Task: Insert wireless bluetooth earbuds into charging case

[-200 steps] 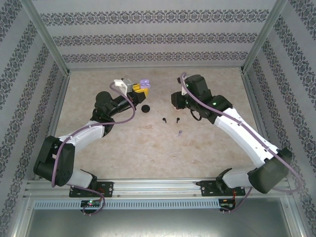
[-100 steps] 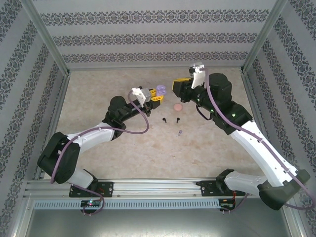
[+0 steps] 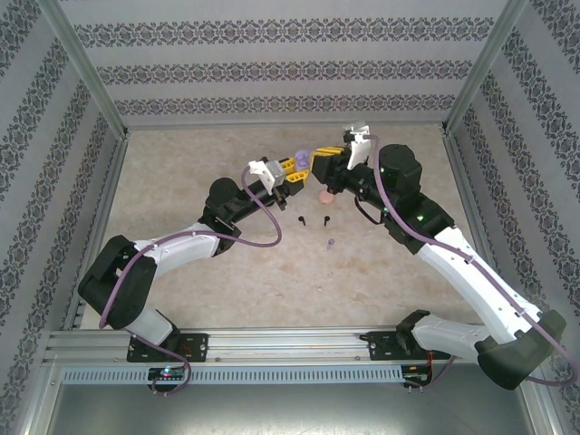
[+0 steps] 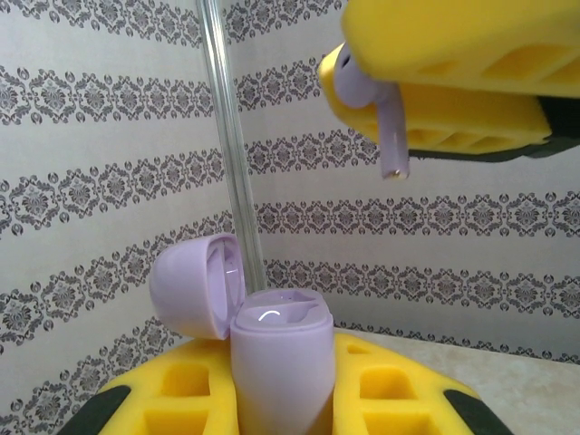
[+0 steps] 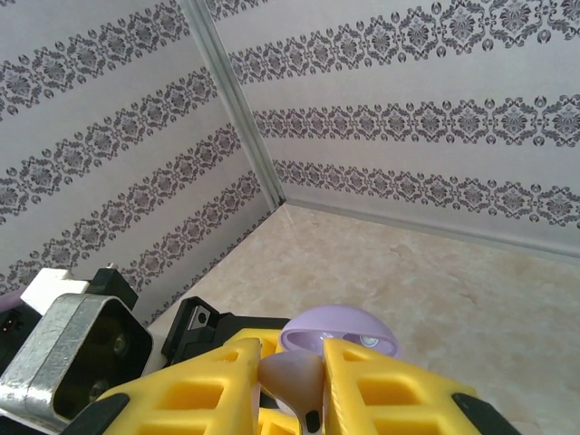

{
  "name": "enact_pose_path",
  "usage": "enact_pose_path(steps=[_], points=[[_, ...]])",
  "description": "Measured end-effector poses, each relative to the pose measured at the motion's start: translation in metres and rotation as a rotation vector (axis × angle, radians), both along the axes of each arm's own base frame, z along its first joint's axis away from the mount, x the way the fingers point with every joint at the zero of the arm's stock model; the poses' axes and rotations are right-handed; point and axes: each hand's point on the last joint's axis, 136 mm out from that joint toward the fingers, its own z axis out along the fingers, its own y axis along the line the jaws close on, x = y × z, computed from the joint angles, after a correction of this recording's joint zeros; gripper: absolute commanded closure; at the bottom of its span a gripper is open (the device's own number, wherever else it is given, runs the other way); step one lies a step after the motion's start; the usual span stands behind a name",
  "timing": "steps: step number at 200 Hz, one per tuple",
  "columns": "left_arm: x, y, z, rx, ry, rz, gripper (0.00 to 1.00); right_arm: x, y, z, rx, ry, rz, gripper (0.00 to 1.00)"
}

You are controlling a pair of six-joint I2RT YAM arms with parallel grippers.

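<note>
While the left pincer [image 4: 276, 408] is clamped on the open lilac round charging case [image 4: 272, 353], lid [image 4: 195, 281] tipped back, the right pincer [image 5: 292, 390] just beyond pinches a lilac stemmed earbud [image 4: 362, 91], stem down, above & apart from the socket [image 4: 276, 313]. Step: insertion. Next: align stem w/ socket, lower, release.

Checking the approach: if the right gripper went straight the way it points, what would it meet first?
Most likely nothing near: it would pass above the open lilac case in the left gripper, just beyond the lilac earbud the right gripper holds; exact depth is unclear.
</note>
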Motion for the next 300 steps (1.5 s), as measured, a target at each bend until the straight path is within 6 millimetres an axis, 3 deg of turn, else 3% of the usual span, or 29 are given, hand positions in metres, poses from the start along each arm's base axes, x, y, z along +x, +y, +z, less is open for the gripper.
enact_pose_path(steps=[79, 300], points=[[-0.003, -0.004, 0.007, -0.009, -0.013, -0.013, 1.00, 0.009, 0.011, -0.010, 0.010, 0.027, 0.024, 0.77], [-0.006, -0.008, 0.003, 0.008, -0.001, -0.037, 1.00, 0.017, 0.016, -0.024, -0.009, 0.056, 0.022, 0.79]])
